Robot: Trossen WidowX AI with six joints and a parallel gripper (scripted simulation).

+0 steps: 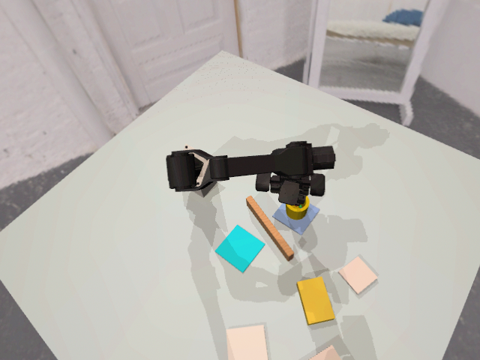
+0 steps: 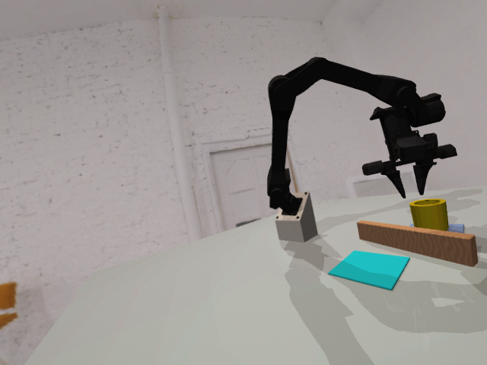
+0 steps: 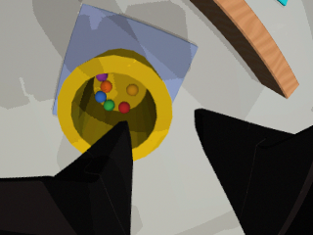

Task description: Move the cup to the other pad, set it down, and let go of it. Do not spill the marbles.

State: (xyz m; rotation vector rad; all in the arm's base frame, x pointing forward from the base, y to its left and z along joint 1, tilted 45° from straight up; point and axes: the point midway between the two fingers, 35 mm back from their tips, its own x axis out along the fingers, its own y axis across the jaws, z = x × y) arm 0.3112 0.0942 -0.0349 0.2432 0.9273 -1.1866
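A yellow cup stands upright on the blue-grey pad. Several coloured marbles lie in its bottom. My gripper points down just above the cup's rim, partly open and empty; one fingertip hangs over the rim, the other beside the cup. The cyan pad lies on the other side of a wooden bar that stands on edge between the two pads.
A yellow-orange card and pale pink cards lie towards the table's front. The arm's base stands behind the cyan pad. A mirror stands on the floor beyond the table.
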